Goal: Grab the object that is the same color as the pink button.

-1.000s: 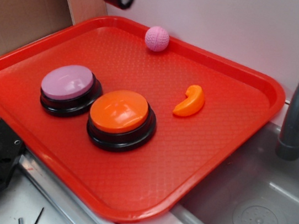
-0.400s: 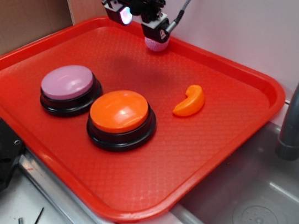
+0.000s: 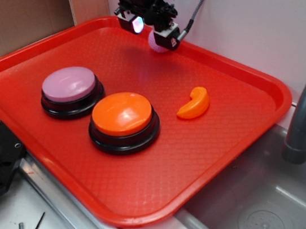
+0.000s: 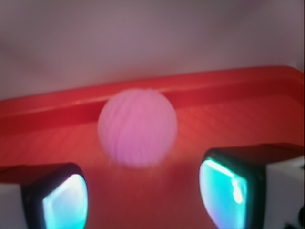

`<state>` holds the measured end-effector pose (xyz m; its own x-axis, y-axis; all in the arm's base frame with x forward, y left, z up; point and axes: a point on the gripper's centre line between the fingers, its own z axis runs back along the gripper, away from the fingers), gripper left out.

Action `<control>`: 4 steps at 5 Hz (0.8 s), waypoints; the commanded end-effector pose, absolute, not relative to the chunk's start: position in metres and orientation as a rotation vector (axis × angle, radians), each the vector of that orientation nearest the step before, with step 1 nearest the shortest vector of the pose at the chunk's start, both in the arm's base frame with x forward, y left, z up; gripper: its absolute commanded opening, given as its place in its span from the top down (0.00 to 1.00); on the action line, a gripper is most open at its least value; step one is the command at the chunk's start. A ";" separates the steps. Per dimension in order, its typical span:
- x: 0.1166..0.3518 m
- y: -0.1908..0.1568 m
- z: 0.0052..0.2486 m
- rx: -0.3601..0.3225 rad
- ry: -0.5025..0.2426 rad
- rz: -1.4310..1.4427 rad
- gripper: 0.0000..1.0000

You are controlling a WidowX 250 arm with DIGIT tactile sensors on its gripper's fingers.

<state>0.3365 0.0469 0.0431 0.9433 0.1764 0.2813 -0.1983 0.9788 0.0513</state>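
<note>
We have the gripper [image 3: 152,30] low over the tray's [image 3: 237,160] far rim, jaws spread, 1 on each side of the pink ball [image 4: 137,127] without touching it. Ball sits against the back wall of the tray. Pink button [image 3: 69,87] sits front left, well apart.

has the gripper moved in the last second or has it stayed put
Yes. The gripper has come down from the top-left corner to the tray's back rim, straddling the pink ball.
</note>
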 end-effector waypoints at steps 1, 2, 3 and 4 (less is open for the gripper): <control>0.363 0.055 0.039 0.114 -0.294 0.197 0.00; 0.358 0.056 0.036 0.135 -0.294 0.255 1.00; 0.352 0.053 0.041 0.130 -0.290 0.208 1.00; 0.346 0.046 0.058 0.149 -0.212 0.132 1.00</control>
<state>0.3302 0.0430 0.0251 0.9842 0.1378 0.1110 -0.1522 0.9792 0.1340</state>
